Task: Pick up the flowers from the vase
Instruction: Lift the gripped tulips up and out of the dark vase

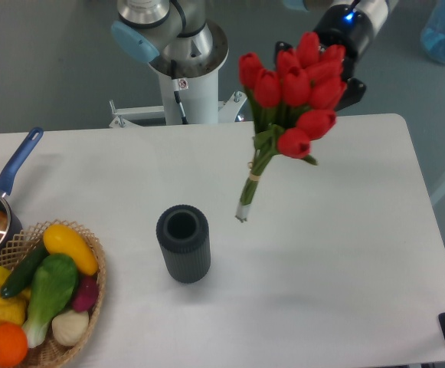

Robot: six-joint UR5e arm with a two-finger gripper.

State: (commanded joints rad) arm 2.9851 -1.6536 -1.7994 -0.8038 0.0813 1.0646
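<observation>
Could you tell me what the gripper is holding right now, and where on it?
The gripper holds the flowers up at the bud end, behind the blooms; the exact contact is hidden. The stems hang free of the vase.

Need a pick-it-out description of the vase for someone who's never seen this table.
On the white table, look just left of centre, right of the wicker basket of vegetables. The vase stands upright there alone: a short dark grey ribbed cylinder with an empty round mouth, unlike the blue-handled saucepan at the left edge.

Bright even light, soft shadows, sharp
</observation>
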